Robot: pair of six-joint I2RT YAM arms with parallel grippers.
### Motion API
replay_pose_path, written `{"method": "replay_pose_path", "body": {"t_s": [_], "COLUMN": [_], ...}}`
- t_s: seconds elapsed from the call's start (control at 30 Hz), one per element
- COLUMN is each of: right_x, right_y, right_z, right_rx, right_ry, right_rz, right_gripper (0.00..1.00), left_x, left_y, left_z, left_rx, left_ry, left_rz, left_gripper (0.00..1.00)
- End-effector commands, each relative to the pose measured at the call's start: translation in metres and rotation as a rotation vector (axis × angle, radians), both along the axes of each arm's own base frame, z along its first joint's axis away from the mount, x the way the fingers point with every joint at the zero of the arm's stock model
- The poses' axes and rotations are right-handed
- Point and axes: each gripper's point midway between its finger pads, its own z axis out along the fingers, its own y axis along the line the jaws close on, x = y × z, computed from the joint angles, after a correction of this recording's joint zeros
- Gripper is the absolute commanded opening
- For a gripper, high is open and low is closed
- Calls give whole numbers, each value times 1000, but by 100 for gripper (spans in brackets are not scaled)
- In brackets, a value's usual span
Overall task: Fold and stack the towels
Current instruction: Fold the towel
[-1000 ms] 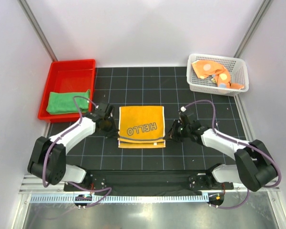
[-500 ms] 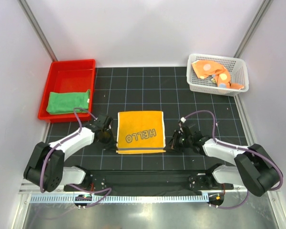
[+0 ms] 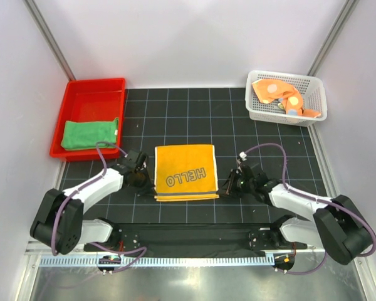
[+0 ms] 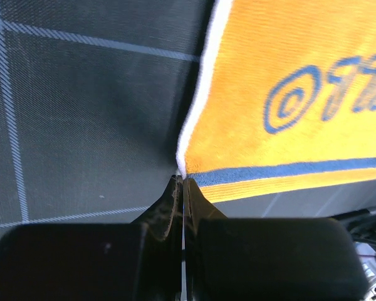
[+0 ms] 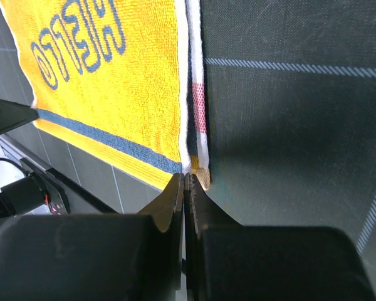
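Black gridded mat carries the folded HELLO towel, flat at its near middle — the left gripper is pinched on its near-left corner, the right gripper on its near-right corner. Far left, the green towel lies folded in the tray — far right, the dotted towel sits crumpled in the basket.

Far half of mat open — wide lane between red tray at far left and mesh basket at far right. HELLO towel flanked by left gripper and right gripper — sides blocked.
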Motion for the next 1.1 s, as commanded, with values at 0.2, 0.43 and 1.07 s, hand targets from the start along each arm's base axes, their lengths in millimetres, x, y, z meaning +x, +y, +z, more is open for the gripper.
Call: {"method": "replay_pose_path", "body": {"t_s": [0.2,0.43,1.07], "right_x": [7,-9,-1], "right_y": [-19,-21,-33], "right_z": [14,-18,13], "right_rx": [-105,-98,-174], "right_ry": [-80,-9,-54], "right_rz": [-20,-12,-34], "right_gripper": [1,1,39], "left_x": [1,-14,-9], "left_y": [-8,-1,-10], "left_z": [37,-1,28], "left_rx": [-71,-34,-62], "left_ry": [-98,-37,-73], "left_rz": [16,12,-24], "left_gripper": [0,0,51]}}
